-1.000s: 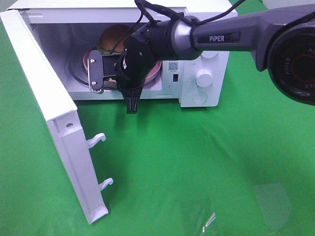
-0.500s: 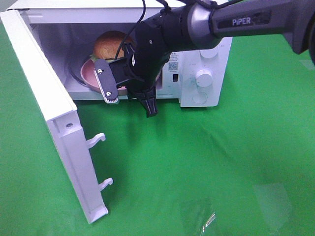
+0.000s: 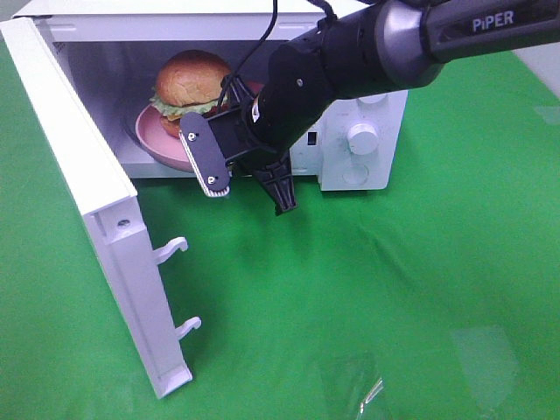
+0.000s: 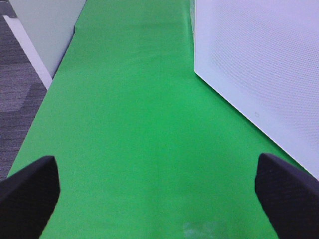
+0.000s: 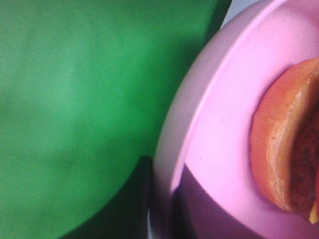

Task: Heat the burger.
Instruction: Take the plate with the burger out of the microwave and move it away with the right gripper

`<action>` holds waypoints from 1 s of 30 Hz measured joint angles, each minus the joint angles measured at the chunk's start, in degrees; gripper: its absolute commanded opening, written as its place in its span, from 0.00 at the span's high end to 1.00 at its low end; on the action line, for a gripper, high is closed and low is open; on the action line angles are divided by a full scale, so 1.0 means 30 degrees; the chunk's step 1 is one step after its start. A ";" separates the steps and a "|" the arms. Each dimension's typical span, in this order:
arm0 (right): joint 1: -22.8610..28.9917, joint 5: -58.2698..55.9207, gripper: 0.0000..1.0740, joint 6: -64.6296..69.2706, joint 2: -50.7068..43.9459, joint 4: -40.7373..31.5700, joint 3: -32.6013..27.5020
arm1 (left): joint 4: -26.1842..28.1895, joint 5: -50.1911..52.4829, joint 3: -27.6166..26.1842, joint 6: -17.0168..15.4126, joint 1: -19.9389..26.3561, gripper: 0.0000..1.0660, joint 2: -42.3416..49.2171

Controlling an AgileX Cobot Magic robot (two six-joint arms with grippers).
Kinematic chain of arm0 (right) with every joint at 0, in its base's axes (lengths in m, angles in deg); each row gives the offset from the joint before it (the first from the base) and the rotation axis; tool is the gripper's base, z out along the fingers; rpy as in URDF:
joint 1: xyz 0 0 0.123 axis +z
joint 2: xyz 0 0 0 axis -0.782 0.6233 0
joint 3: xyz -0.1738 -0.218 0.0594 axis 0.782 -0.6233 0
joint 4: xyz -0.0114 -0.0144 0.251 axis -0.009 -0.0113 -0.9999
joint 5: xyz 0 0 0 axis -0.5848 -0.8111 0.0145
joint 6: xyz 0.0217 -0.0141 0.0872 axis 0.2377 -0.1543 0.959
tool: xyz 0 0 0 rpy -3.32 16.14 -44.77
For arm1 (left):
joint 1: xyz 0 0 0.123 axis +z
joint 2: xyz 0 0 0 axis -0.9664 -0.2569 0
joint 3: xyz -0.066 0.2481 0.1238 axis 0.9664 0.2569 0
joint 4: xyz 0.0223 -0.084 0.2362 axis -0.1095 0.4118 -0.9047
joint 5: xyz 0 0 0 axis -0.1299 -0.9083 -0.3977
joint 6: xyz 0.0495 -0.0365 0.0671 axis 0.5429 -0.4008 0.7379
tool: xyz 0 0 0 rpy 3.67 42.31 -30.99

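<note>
At ten o'clock of the overhead view, inside the white microwave, the burger sits on its pink plate, which pokes out over the cavity's front lip. Right gripper reaches across the doorway with its jaws clenched on the plate's near rim; the wrist view, pressed close against that rim and the lower bun, fits such a hold. Gripping the plate rather than the bun keeps the burger upright and unsquashed. Microwave's door hangs swung out toward eight o'clock, leaving the opening free. Left gripper hovers above the green bench beside the door, jaws released and holding nothing, likely kept free for closing it.
</note>
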 measured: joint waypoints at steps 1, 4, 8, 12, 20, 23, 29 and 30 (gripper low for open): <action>0.0000 0.0630 1.00 -0.0076 -0.0325 0.0000 -0.0573 | 0.0000 0.0000 0.0000 0.0000 0.0000 0.06 0.0000; 0.0000 0.1222 1.00 -0.0115 -0.0707 0.0000 -0.1337 | 0.0000 0.0000 0.0000 0.0000 0.0000 0.06 0.0000; 0.0019 0.2158 1.00 -0.0306 -0.1432 0.0000 -0.2617 | 0.0000 0.0000 0.0000 0.0000 0.0000 0.06 0.0000; 0.0057 0.2636 1.00 -0.0439 -0.2082 0.0019 -0.3686 | 0.0000 0.0000 0.0000 0.0000 0.0000 0.06 0.0000; 0.0076 0.3896 1.00 -0.0840 -0.3820 -0.0038 -0.6646 | 0.0000 0.0000 0.0000 0.0000 0.0000 0.06 0.0000; 0.0076 0.3992 1.00 -0.0859 -0.3992 -0.0038 -0.6952 | 0.0000 0.0000 0.0000 0.0000 0.0000 0.06 0.0000; 0.0076 0.4316 1.00 -0.0879 -0.5443 -0.0038 -0.8843 | 0.0000 0.0000 0.0000 0.0000 0.0000 0.06 0.0000; 0.0076 0.4316 1.00 -0.0879 -0.5443 -0.0038 -0.8843 | 0.0000 0.0000 0.0000 0.0000 0.0000 0.06 0.0000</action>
